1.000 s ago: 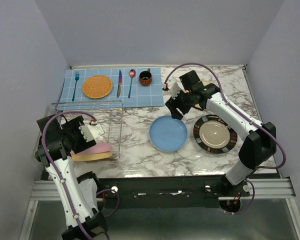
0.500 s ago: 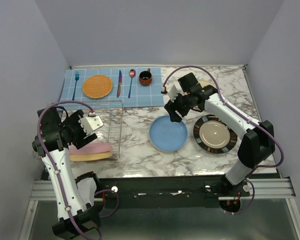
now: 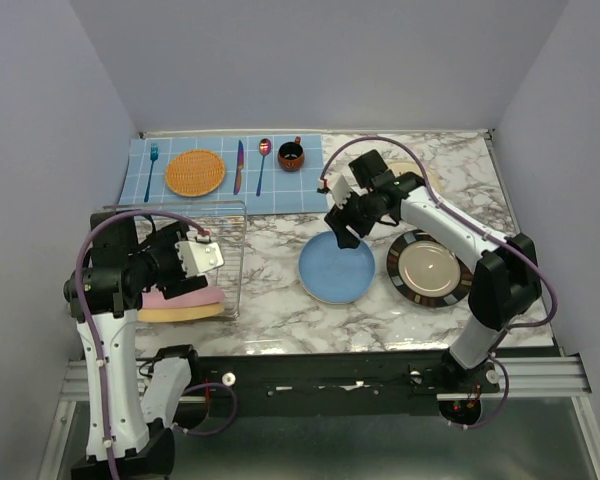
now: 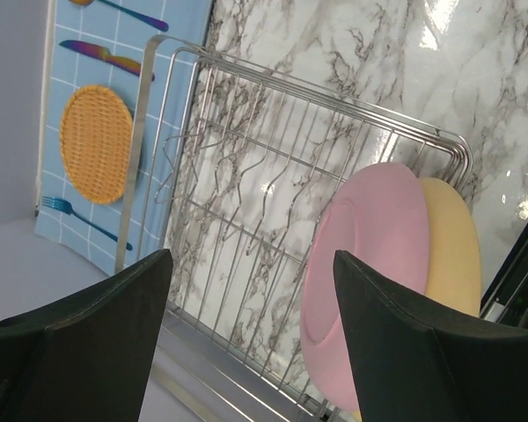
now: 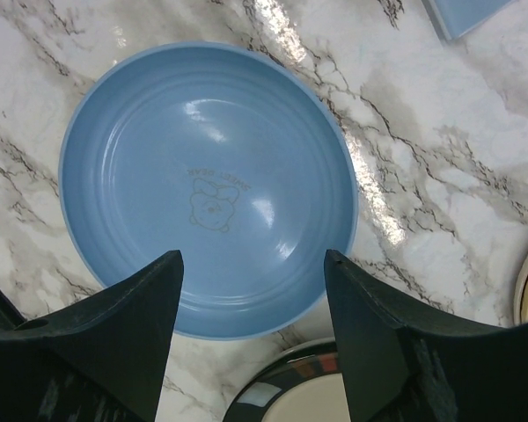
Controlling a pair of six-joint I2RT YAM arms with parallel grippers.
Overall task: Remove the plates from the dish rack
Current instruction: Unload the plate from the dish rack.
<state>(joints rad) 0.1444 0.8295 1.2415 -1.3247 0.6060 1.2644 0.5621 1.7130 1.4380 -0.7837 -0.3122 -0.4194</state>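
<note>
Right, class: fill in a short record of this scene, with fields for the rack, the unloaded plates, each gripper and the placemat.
In rack: pink plate and yellow plate, leaning together at the dish rack near end
Unloaded: blue plate and black-rimmed plate, flat on the marble table, side by side
Left gripper: open, empty, above the rack
Right gripper: open, empty, over the blue plate
Placemat: fork, woven disc, knife, spoon, red cup

Blue plate — beside black-rimmed plate
</note>
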